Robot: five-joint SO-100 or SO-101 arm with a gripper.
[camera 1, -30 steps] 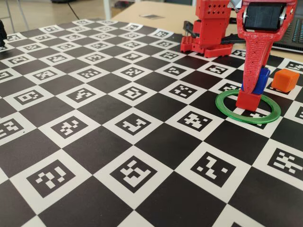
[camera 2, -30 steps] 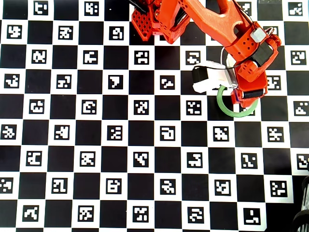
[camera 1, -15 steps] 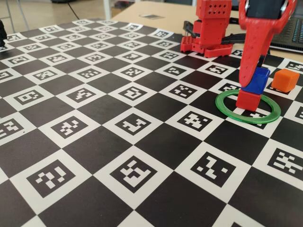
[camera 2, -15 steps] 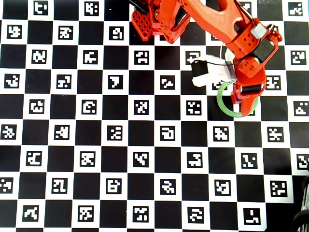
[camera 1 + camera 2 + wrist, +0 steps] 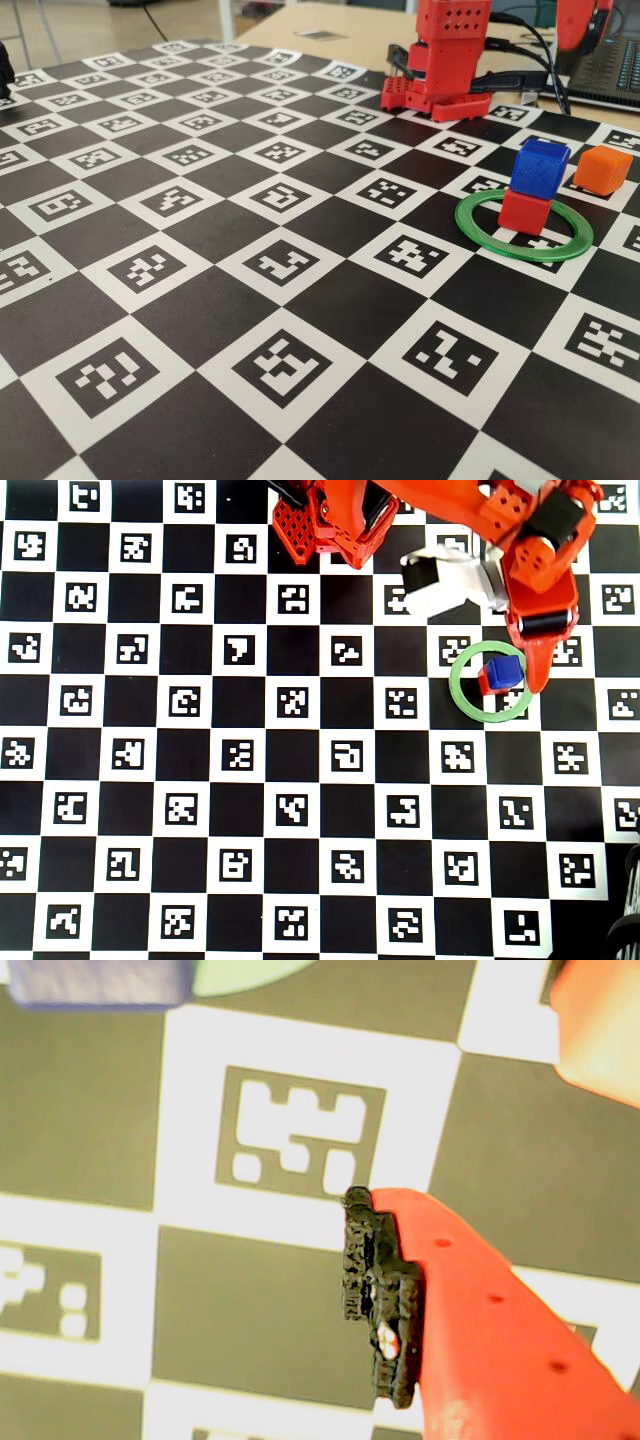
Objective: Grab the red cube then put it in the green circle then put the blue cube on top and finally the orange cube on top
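Blue cube [image 5: 539, 166] sits atop red cube [image 5: 525, 211] inside green circle [image 5: 523, 225]; orange cube [image 5: 602, 170] at 2 o'clock; jaws' state unclear.

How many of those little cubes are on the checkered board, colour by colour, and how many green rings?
red cube: 1, inside the ring
blue cube: 1, stacked on the red one
orange cube: 1, on the board outside the ring
green circle: 1
Total: 4 things, 3 cubes and 1 ring.
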